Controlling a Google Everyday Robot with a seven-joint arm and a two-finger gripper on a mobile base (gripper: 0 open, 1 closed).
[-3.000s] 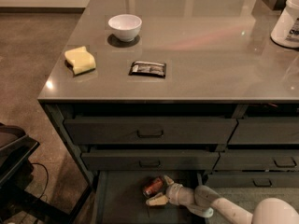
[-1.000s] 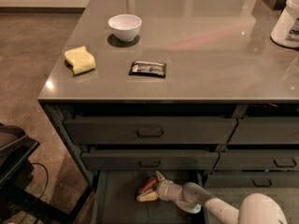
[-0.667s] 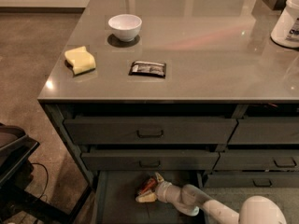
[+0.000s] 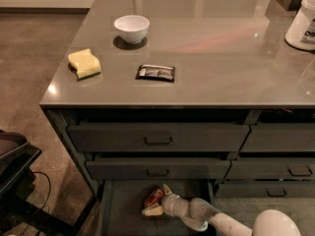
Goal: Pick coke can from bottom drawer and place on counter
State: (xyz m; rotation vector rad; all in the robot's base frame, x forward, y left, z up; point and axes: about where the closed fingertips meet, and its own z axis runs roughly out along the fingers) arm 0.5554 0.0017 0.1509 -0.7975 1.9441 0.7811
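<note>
The coke can [image 4: 154,196] lies tilted on the floor of the open bottom drawer [image 4: 120,208], at the bottom middle of the camera view. My gripper [image 4: 158,200] reaches into the drawer from the lower right. Its pale fingers [image 4: 152,211] stand apart on either side of the can, one above and one below, close to it. The gripper looks open around the can. The counter [image 4: 216,63] is the glossy grey top of the cabinet above.
On the counter are a white bowl [image 4: 131,28], a yellow sponge [image 4: 84,63], a dark foil packet [image 4: 155,73] and a white container [image 4: 302,21] at the right edge. Two closed drawers with loop handles [image 4: 158,140] sit above the open one. Dark equipment [image 4: 15,161] stands at the left.
Since three seconds ago my gripper has moved a little left, so its fingers now straddle the can. Over the last second nothing visibly moved.
</note>
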